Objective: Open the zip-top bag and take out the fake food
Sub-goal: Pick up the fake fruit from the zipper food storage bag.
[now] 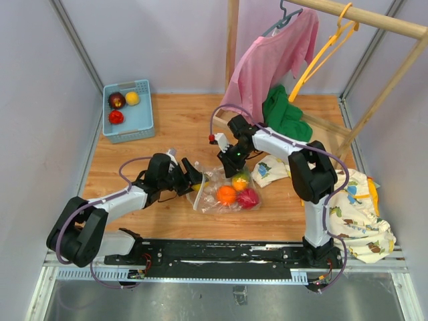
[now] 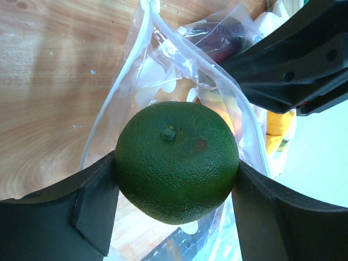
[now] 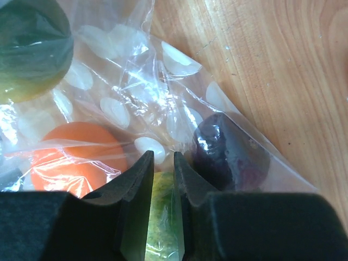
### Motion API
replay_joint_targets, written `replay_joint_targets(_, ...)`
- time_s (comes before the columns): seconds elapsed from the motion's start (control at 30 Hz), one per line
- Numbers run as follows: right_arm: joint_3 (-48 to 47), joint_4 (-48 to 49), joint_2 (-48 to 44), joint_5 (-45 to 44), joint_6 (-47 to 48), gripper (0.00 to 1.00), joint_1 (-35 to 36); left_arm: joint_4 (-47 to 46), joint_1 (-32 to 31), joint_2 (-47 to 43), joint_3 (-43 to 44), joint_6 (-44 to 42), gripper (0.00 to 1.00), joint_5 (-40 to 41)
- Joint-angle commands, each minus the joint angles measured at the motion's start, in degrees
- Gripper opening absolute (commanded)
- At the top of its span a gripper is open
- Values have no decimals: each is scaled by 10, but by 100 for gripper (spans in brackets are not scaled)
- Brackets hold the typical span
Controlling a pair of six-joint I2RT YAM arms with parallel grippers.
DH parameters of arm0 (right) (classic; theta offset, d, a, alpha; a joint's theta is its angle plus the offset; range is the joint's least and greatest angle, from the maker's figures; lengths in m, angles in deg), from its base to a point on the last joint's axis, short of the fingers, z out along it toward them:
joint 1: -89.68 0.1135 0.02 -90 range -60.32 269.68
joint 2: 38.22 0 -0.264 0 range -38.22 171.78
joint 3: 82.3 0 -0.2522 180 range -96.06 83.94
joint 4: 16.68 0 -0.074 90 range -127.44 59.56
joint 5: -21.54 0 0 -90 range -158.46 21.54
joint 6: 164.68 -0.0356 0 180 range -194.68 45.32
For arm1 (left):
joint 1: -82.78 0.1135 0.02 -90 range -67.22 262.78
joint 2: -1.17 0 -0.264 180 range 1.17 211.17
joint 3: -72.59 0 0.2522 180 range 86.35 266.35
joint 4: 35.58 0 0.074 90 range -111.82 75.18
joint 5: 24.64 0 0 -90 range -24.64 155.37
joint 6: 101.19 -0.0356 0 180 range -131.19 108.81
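Observation:
My left gripper [image 2: 175, 169] is shut on a dark green citrus fruit [image 2: 176, 160] of the fake food, in the open mouth of the zip-top bag [image 2: 163, 76]. In the top view the left gripper [image 1: 192, 175] sits at the bag's left end. The clear bag [image 1: 212, 198] lies mid-table with an orange [image 1: 227, 194], a red piece [image 1: 248, 198] and a yellow-green piece [image 1: 241, 181] inside. My right gripper [image 1: 234, 162] is slightly open over the bag. Its narrow jaws [image 3: 162, 163] show an orange [image 3: 70, 155] and a dark purple piece [image 3: 228, 155] through the plastic.
A blue basket [image 1: 140, 124] at the back left holds a dark red, a yellow and a red fruit. A wooden rack [image 1: 232, 40] carries a pink shirt [image 1: 267, 60] and a yellow hanger [image 1: 321, 53]. A green cloth [image 1: 284, 114] and a cartoon-print cloth [image 1: 354, 207] lie on the right.

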Motion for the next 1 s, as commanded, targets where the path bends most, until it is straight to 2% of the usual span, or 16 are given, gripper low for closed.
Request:
replay_joint_targets(0.0, 13, 3, -24, 22, 21, 23, -3, -84, 7, -11, -19, 51, 36, -28)
replay_joint_targets(0.17, 15, 2, -24, 20, 24, 23, 4, -95, 14, -9, -36, 47, 37, -33)
replay_joint_targets(0.4, 10, 0, -23, 8, 27, 24, 18, 18, 16, 15, -16, -38, 40, 12)
replay_joint_targets(0.97, 8, -5, -24, 31, 30, 30, 29, 70, 16, 30, 17, -74, 79, 28)
